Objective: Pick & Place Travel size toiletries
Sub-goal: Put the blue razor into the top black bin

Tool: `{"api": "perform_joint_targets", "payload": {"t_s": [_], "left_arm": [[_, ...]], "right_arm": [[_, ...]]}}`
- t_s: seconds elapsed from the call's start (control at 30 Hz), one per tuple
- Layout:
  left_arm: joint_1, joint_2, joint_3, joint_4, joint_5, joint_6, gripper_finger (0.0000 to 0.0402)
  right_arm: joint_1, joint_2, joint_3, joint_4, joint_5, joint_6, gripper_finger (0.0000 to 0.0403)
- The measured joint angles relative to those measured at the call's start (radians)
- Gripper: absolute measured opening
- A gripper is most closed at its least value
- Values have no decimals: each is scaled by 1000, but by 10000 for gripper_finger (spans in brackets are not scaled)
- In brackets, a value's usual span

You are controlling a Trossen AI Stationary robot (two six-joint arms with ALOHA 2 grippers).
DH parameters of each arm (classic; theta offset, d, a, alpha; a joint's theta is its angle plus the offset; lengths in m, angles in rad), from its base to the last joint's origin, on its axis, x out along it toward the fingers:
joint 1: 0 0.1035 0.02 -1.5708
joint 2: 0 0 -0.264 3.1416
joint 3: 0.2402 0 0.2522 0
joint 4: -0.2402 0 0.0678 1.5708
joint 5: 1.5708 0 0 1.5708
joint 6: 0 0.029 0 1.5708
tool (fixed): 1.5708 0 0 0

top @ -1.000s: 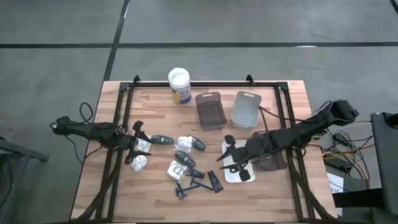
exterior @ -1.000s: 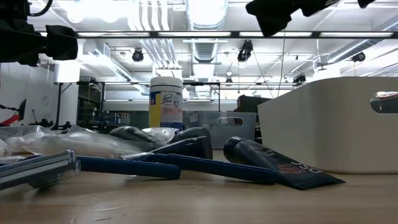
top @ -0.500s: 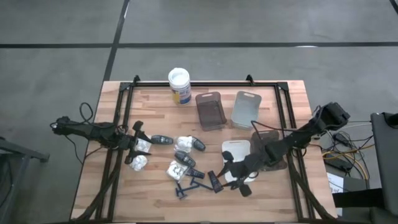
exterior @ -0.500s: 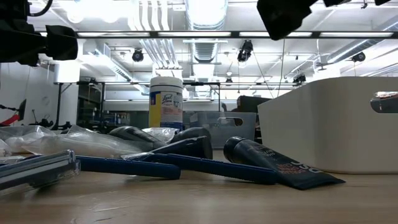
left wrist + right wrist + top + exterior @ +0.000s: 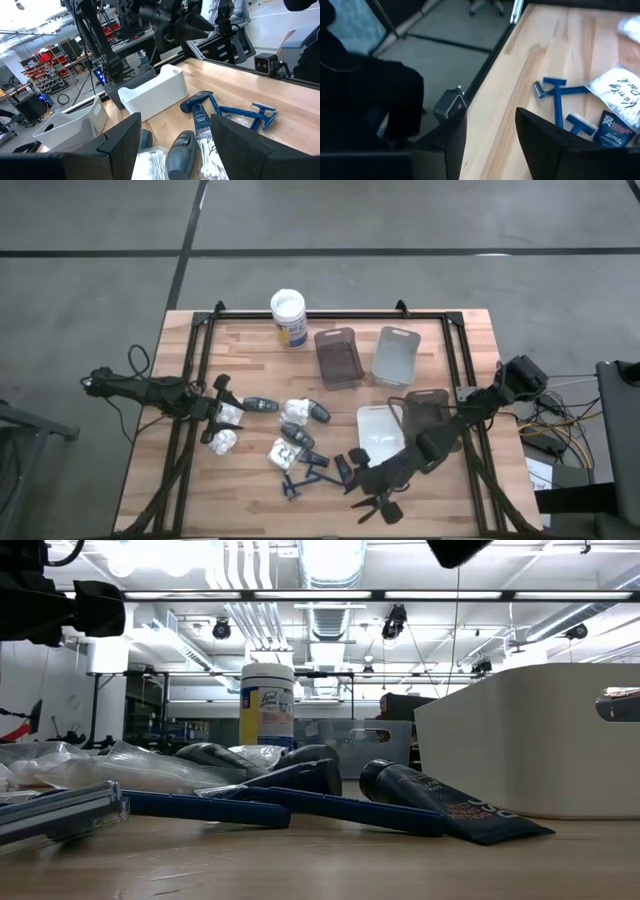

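1. Toiletries, travel size, lie in a loose cluster on the front-centre of the wooden table [image 5: 250, 340], between the two arms: blue razors [image 5: 305, 479], dark grey oval bottles [image 5: 318, 412], two small dark tubes [image 5: 344, 471] and white lumpy packets [image 5: 224, 441].
2. Handling, as judged: all look light. The razors are thin, stiff plastic with T-shaped heads, best pinched across the straight handle. The bottles are smooth, rounded and likely slippery; grip across the narrow waist.
3. The tubes are soft-walled with flat crimped ends; take them mid-body. The packets are crinkly, translucent film over soft contents, and should yield under the fingers.
4. Right gripper [image 5: 372, 502] hovers at the table's front edge, just beside the razors and tubes, its fingers spread and holding nothing.
5. Left gripper [image 5: 215, 418] hovers at the cluster's left side, jaws part open above a white packet, not closed on it.
6. Receivers: a white tray [image 5: 379, 427] near the right arm; grey trays [image 5: 337, 358] and a white-lidded tub [image 5: 288, 316] farther back.
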Motion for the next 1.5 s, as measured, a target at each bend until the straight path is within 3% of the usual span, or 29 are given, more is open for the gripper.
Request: {"api": "perform_joint_targets", "payload": {"t_s": [0.2, 0.47, 0.67, 1.17, 1.5], "left_arm": [[0, 0, 0, 0, 0, 0, 243], [0, 2, 0, 0, 0, 0, 243], [0, 5, 0, -2, 0, 0, 243], [0, 6, 0, -1, 0, 0, 243], [0, 8, 0, 0, 0, 0, 243]], "right_arm": [[-3, 69, 139, -201, 2, -71, 144], [-5, 132, 168, -211, 2, -151, 121], [-33, 167, 165, -220, 4, -99, 117], [-88, 278, 191, -215, 4, -51, 223], [-90, 336, 284, -308, 3, -17, 241]]}}
